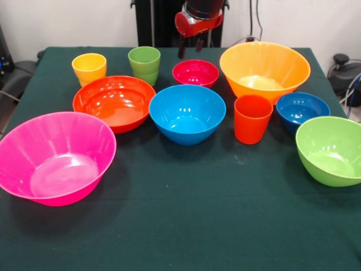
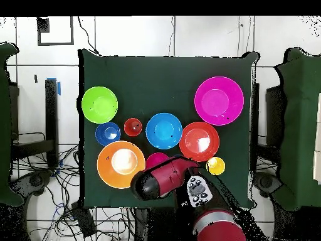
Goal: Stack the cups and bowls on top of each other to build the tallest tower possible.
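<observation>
All the cups and bowls stand apart on the green table, none on another. The large pink bowl (image 1: 53,157) (image 2: 218,100) is empty at the near left. The red-orange shallow bowl (image 1: 114,101), blue bowl (image 1: 186,113), orange-red cup (image 1: 252,117), dark blue bowl (image 1: 302,110) and lime green bowl (image 1: 331,149) stand in the middle band. The yellow cup (image 1: 89,68), green cup (image 1: 144,64), magenta bowl (image 1: 195,72) and yellow-orange bowl (image 1: 264,70) stand at the far side. My gripper (image 1: 190,47) is open and empty, above the magenta bowl's far rim.
In the overhead view my arm (image 2: 164,177) covers the green cup and part of the magenta bowl (image 2: 155,158). Cables lie on the floor beside the table (image 2: 169,75). Dark chairs stand at both sides.
</observation>
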Tool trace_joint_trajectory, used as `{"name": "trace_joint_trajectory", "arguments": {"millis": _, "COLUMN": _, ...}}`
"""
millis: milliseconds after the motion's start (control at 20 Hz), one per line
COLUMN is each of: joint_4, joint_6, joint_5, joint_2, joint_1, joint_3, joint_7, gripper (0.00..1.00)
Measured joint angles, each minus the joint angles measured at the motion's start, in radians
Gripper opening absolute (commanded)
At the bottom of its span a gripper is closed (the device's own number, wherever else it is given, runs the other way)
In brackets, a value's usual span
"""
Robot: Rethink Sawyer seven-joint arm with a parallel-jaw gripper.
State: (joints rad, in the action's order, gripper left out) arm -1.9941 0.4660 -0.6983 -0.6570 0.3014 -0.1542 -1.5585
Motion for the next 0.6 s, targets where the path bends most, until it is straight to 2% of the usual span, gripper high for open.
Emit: {"name": "trace_joint_trajectory", "arguments": {"millis": 600, "joint_4": 0.017, "joint_6": 0.022, "joint_5": 0.000, "joint_2": -0.014, "joint_1": -0.009, "joint_3": -0.003, "joint_7": 0.000, "gripper": 1.00}}
